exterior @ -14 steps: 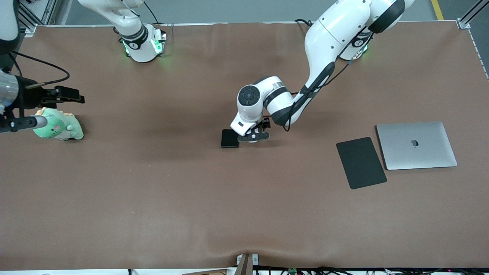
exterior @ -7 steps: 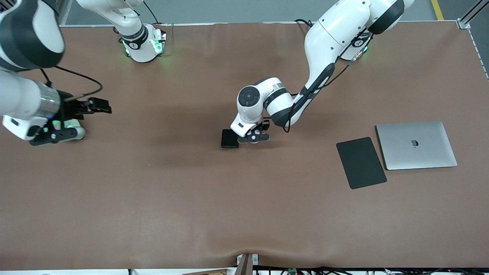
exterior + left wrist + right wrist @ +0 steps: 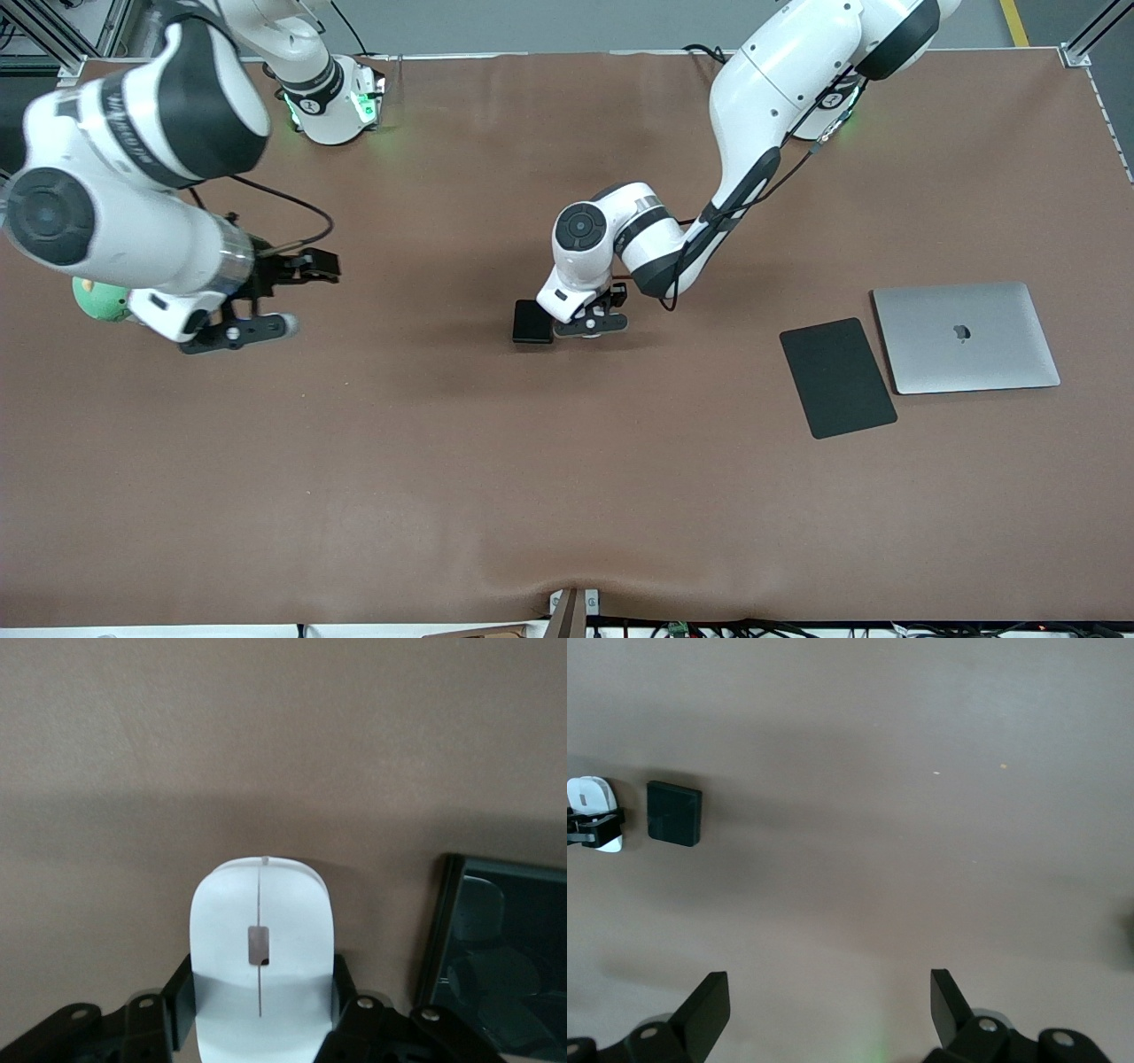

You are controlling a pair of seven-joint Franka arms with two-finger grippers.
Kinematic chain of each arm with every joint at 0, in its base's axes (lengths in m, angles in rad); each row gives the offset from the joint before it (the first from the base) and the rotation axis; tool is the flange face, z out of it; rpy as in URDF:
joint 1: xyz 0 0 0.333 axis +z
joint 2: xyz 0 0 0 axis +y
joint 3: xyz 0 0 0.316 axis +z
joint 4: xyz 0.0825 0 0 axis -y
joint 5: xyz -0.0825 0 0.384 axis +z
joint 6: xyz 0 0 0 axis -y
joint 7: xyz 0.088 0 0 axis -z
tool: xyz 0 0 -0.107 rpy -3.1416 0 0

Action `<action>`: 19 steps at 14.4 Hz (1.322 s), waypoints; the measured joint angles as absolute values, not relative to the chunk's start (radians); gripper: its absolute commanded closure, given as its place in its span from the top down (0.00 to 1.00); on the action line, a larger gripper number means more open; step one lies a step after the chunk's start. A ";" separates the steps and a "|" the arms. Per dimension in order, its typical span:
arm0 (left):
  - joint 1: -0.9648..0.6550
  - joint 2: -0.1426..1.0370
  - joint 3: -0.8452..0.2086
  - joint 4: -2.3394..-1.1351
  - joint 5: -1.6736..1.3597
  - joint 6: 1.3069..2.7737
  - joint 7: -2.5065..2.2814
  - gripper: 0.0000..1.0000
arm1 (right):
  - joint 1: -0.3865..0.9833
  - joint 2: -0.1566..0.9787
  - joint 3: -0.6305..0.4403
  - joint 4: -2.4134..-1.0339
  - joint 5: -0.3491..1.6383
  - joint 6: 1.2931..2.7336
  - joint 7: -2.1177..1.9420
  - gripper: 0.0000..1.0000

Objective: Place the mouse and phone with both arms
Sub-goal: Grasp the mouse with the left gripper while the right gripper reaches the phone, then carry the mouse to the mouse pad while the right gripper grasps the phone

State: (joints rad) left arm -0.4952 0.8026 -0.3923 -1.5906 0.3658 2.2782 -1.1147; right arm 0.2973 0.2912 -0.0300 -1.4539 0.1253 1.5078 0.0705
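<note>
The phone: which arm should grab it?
Probably the right. Its hand is open and empty, while the left hand is shut on the mouse beside the phone.

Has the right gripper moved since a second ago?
Yes. The right gripper, open and empty, has swung away from the green plush toy at the right arm's end of the table toward the phone at mid-table.

- We see a brown table (image 3: 567, 496) covering nearly the whole front view, its covering smooth at the near edge.
- We see grey floor (image 3: 549, 25) above the table's top edge.
- We see aluminium frame posts (image 3: 1088, 40) at its top corners.
</note>
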 measured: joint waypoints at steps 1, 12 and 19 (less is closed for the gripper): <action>-0.494 0.801 -0.392 -1.589 0.366 2.277 -1.115 0.00 | 0.315 0.300 -0.030 -1.454 0.125 1.520 0.074 1.00; -0.287 0.625 -0.389 -1.573 0.373 2.069 -1.015 0.00 | 0.493 0.462 -0.030 -1.461 0.129 1.725 0.192 1.00; -0.028 0.523 -0.394 -1.662 0.373 2.021 -0.696 0.00 | 0.599 0.596 -0.030 -1.461 0.130 1.900 0.373 1.00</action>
State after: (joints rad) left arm -0.0282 0.5227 -0.3938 -1.6625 0.3734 2.0210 -0.6962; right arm 0.5993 0.5955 -0.0298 -1.4613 0.1305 1.9003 0.3733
